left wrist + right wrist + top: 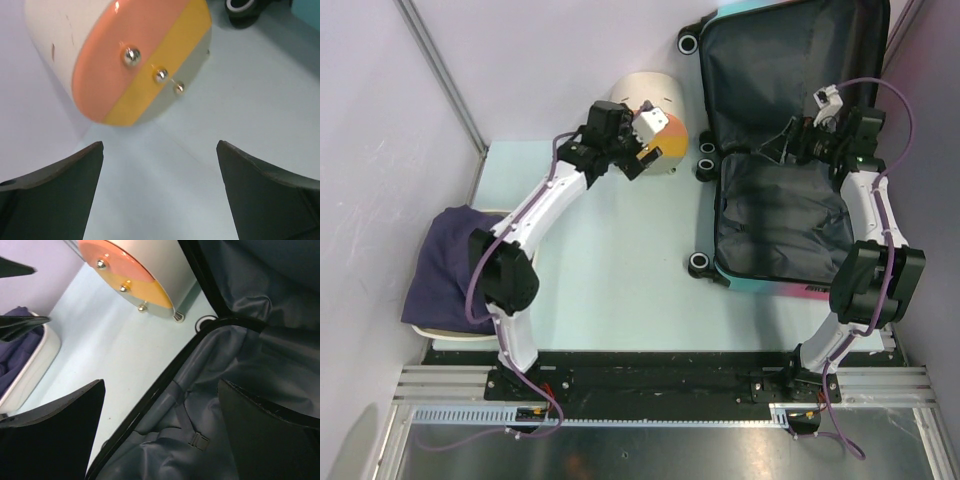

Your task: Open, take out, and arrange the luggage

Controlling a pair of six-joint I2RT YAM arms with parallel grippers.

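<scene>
The pale table (610, 265) carries the open luggage (770, 215), a cylindrical box (642, 90) and a cloth-filled tray (440, 333).

Bright, even light, soft shadows; the luggage (770, 215) interior looks dim, the left wrist view blurred.

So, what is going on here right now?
Two robot arms are working at a table. The luggage lies open on the right side, with its dark grey lining showing. The right gripper hovers over the inside of it, open and holding nothing. The left gripper is also open. It points at the cream cylindrical box beside the luggage but does not touch it. At the far left, a dark purple cloth lies in a white tray.
</scene>
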